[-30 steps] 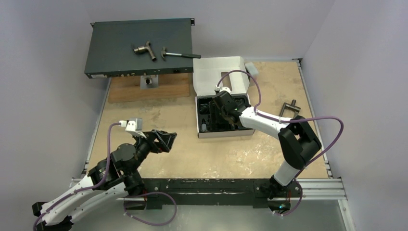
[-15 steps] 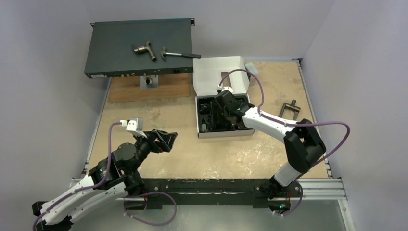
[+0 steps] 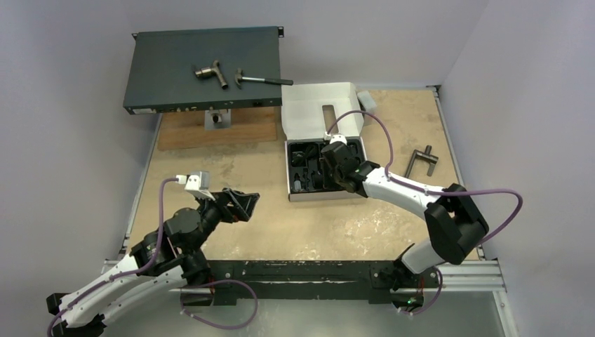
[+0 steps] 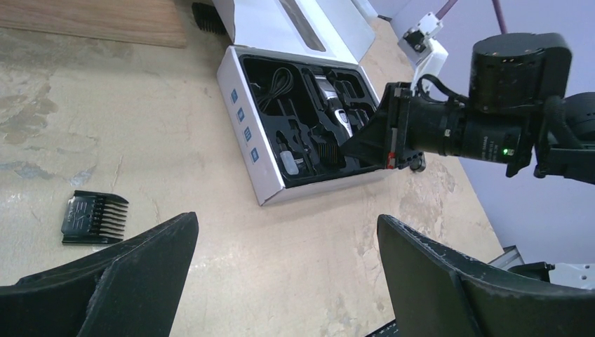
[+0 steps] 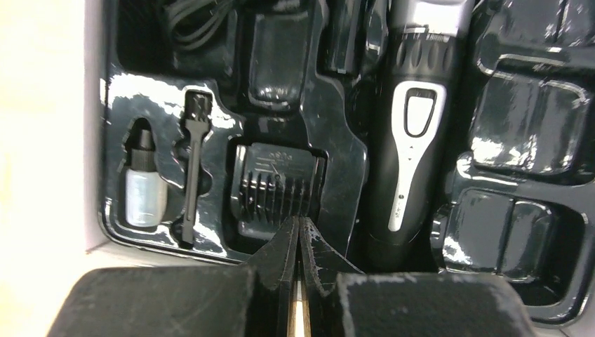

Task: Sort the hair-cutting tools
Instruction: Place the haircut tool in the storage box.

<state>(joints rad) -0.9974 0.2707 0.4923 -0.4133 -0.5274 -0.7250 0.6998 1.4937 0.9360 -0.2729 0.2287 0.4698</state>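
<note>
The white box (image 3: 326,196) holds a black tray (image 5: 337,168) with the black-and-silver hair clipper (image 5: 415,133) lying in its slot. A black comb attachment (image 5: 279,184) sits in the pocket beside it. My right gripper (image 5: 299,223) hovers over the tray's near edge, shut, its tips pressed together with nothing between them, just in front of that comb. Another comb attachment (image 4: 95,217) lies loose on the table, left of my left gripper (image 4: 288,246). That gripper hangs wide open and empty above bare table, short of the box (image 4: 252,140).
A small oil bottle (image 5: 144,189) and cleaning brush (image 5: 192,168) fill the tray's left pockets. The box lid (image 3: 309,109) stands open behind. A hammer (image 3: 263,80) and pipe fitting (image 3: 210,72) rest on the dark rack unit (image 3: 168,70). A T-shaped handle (image 3: 421,160) lies right of the box.
My right gripper has closed from partly open to shut and shifted a little right and nearer over the tray. The left arm has stayed put.
</note>
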